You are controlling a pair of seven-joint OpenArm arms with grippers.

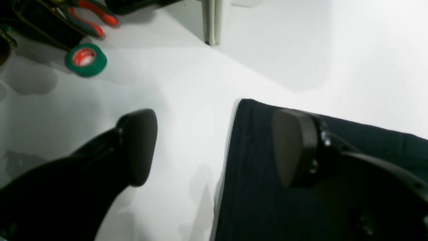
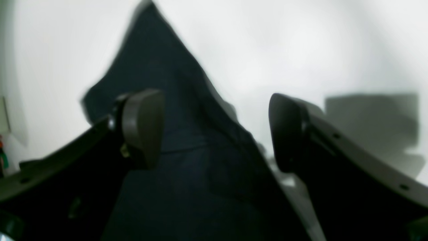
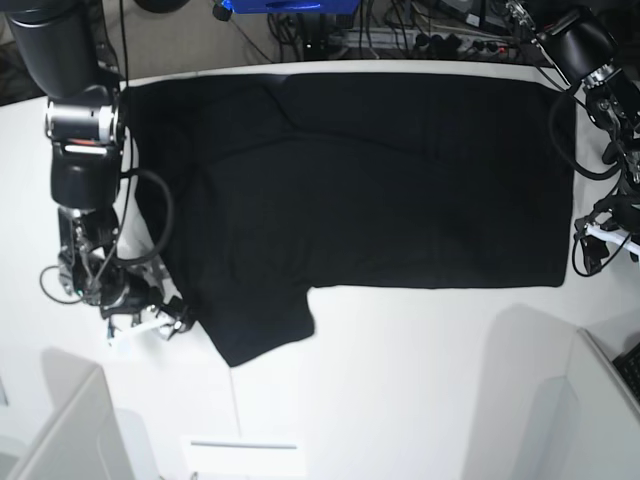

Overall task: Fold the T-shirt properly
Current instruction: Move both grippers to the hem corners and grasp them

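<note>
Lying flat on the white table (image 3: 400, 380), the T-shirt (image 3: 380, 180) sits between both arms' parted, empty fingers (image 1: 138, 147).

1. The base view looks down from high above the white bench (image 3: 420, 380), taking in the whole spread T-shirt (image 3: 380, 180) and both arms at its sides.
2. The left wrist view sits close behind the left end effector (image 1: 214, 147), low over the bench, facing a corner of the T-shirt (image 1: 254, 167) and a green tape roll (image 1: 86, 59) far off.
3. The right wrist view, blurred, looks past the right end effector (image 2: 215, 130) onto the T-shirt's sleeve.
4. All three views share the shirt's cloth and bench.
</note>
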